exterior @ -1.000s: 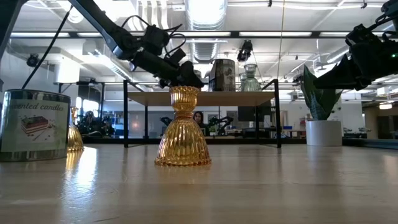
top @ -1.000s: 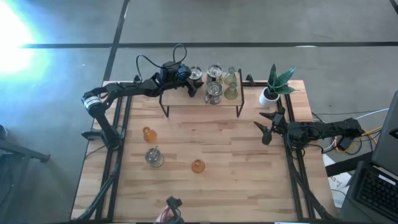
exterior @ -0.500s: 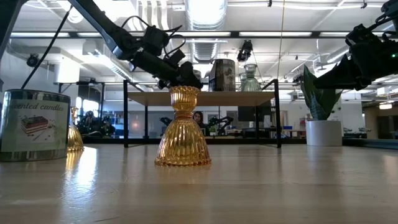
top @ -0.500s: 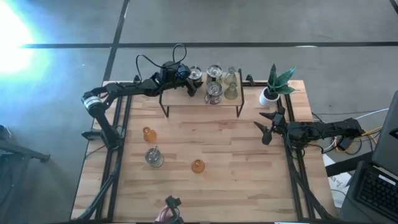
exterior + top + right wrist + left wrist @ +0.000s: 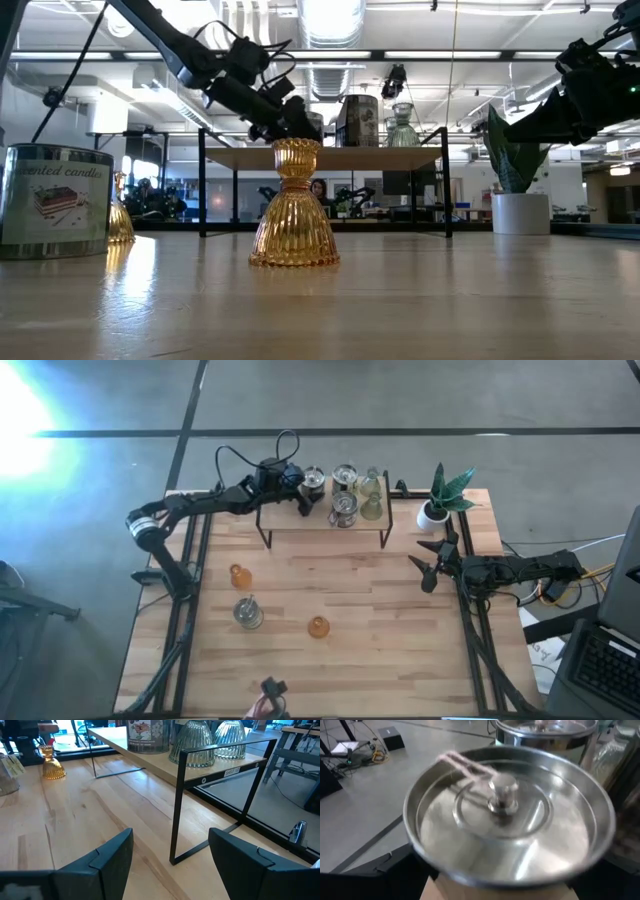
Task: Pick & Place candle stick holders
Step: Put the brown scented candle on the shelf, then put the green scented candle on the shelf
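A black-framed wooden shelf [image 5: 322, 520] stands at the table's far edge. On it are a silvery lidded holder [image 5: 314, 480], two more silvery ones [image 5: 344, 494] and two pale green glass holders [image 5: 371, 495]. My left gripper [image 5: 299, 487] is open at the shelf's left end. Its fingers stand on either side of the silvery holder [image 5: 505, 815], which rests on the shelf board; I cannot tell whether they touch it. On the table stand an orange holder [image 5: 238, 575], a silvery one [image 5: 247, 613] and another orange one [image 5: 317, 627]. My right gripper [image 5: 430, 566] is open and empty at the table's right side.
A green plant in a white pot [image 5: 438, 500] stands at the far right, beside the shelf. A small dark device [image 5: 270, 692] sits at the near edge. The table's middle [image 5: 360, 585], between the shelf and the loose holders, is bare wood.
My left gripper has hardly moved at the shelf's left end. The silvery holder has stayed where it was on the shelf.
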